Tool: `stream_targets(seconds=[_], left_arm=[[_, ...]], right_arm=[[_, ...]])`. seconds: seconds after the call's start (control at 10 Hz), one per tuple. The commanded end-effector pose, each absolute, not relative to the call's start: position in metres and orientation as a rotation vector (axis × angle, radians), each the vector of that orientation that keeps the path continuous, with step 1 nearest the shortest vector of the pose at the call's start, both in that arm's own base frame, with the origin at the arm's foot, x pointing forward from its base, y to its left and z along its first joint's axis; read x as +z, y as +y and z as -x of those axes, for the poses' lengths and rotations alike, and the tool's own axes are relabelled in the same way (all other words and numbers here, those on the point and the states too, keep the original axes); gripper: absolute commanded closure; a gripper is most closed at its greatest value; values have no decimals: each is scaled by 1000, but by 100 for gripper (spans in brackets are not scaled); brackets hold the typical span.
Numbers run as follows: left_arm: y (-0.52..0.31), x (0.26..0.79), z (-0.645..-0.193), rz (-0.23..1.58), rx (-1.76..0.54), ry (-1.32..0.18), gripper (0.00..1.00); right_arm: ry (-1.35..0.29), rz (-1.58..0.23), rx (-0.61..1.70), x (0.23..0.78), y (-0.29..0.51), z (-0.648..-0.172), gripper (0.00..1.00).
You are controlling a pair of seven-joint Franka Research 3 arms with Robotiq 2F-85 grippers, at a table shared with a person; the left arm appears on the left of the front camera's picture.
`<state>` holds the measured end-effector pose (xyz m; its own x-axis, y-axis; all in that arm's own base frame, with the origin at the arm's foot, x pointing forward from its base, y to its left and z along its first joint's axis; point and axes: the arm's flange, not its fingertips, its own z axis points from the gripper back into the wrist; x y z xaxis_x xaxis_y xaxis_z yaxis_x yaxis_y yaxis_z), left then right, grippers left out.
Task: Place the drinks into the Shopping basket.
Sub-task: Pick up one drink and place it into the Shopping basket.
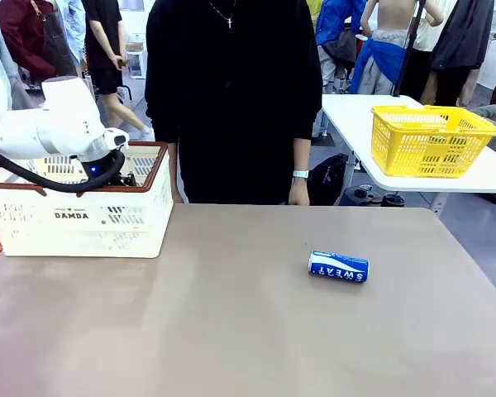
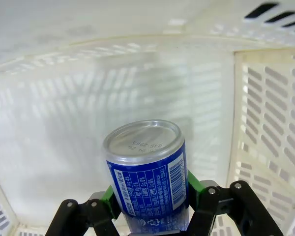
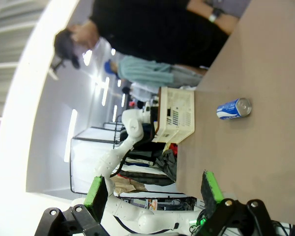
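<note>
My left gripper (image 2: 150, 199) is shut on an upright blue drink can (image 2: 147, 172) with a silver end, its green pads (image 2: 110, 196) pressing both sides. The can hangs inside the cream-white Shopping basket (image 2: 265, 123), above its floor. In the front view my left arm (image 1: 66, 124) dips into that basket (image 1: 74, 219) at the table's far left, its fingers hidden behind the wall. A second blue can (image 1: 339, 267) marked "SWEAT" lies on its side right of the table's middle, also seen as the can (image 3: 233, 109) in the right wrist view. My right gripper (image 3: 152, 191) stands open and holds nothing, well away from that can.
A person in black (image 1: 231, 91) stands at the far edge, hands hanging by the table (image 1: 231, 331). A yellow mesh basket (image 1: 430, 141) sits on a separate white table at the back right. The brown tabletop is bare around the lying can.
</note>
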<state>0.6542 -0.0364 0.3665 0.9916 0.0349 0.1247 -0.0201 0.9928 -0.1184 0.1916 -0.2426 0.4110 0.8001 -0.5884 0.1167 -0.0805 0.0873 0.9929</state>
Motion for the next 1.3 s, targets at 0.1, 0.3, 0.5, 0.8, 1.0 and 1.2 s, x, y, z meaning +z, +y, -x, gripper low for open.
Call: stream_targets(seconds=[0.1,0.3,0.5,0.8,1.0,1.2], left_arm=[[-33,375,-643,124,39,-140,0],[-32,374,-642,122,37,-132,0],[-31,380,-639,121,38,-137,0],[-25,431,-619,126,6,-192,0],[-5,491,-590,215,-36,-188,0],[20,523,-541,346,-134,-76,0]], right_arm=[[-612,-1465,-394,415,-243,-195,0],[-612,-1465,-394,415,-243,-195,0],[-612,-1465,-394,415,-243,-195,0],[-612,-1465,-394,415,-243,-195,0],[-612,-1465,-394,415,-243,-195,0],[-612,-1465,-394,415,-243,-195,0]])
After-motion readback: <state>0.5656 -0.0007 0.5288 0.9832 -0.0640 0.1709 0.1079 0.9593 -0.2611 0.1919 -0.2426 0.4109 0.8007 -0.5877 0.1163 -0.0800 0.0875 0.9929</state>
